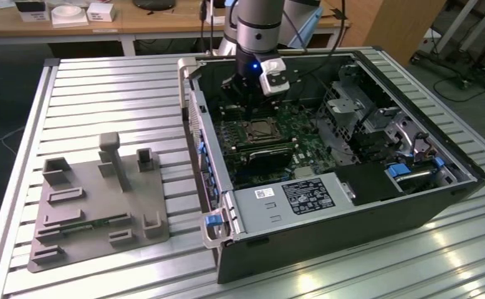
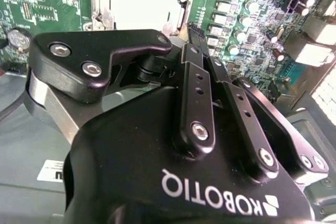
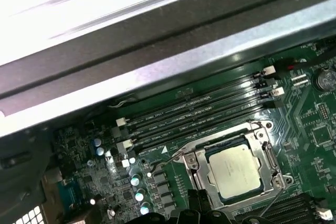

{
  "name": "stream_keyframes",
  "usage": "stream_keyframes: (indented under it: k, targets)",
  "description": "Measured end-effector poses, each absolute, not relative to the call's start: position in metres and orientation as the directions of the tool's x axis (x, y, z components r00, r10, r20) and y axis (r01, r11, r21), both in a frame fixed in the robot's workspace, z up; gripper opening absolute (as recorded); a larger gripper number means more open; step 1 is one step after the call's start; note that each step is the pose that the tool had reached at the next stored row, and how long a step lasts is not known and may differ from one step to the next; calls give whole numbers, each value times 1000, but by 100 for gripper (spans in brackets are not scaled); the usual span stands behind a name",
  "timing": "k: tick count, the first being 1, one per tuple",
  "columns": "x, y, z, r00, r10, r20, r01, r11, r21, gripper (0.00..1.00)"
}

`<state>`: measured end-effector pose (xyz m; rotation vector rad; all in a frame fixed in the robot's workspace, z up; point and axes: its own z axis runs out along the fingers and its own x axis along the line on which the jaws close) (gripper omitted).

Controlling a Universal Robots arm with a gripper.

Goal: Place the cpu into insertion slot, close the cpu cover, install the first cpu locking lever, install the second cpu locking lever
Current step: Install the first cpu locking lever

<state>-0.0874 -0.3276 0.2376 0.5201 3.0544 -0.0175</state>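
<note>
Your arm [image 1: 255, 28] drops straight down into the open computer case [image 1: 342, 218], wrist vertical over the board. In the second wrist view the pincer [image 2: 176, 35] looks drawn in narrow, its glossy black links folded together with nothing in its grip, and its tips hang just short of the socket. Just past them lies the cpu [image 3: 235, 170], flat and square with a matte silver-grey top, seated in the insertion slot [image 1: 247, 132]. The cpu cover [image 3: 200, 167], a thin silvery frame, lies down around it, with the chip showing through its window. Beyond run long dark memory slots [image 3: 199, 114] on the green board [image 3: 315, 124], then the grey steel case wall [image 3: 157, 72]. It all sits on the ribbed aluminium table [image 1: 110, 93].
</note>
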Motion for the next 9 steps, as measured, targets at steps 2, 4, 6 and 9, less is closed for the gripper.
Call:
stream_keyframes:
  k: [2, 4, 6, 9]
  targets:
    - [-87, -328, 239, -947, 317, -45, 317, 948, -4, 10]
    - [-87, -328, 240, -951, 305, -44, 305, 952, -4, 10]
    - [-87, -328, 241, -956, 291, -45, 291, 957, -4, 10]
    - [-87, -328, 242, -962, 270, -45, 270, 963, -4, 10]
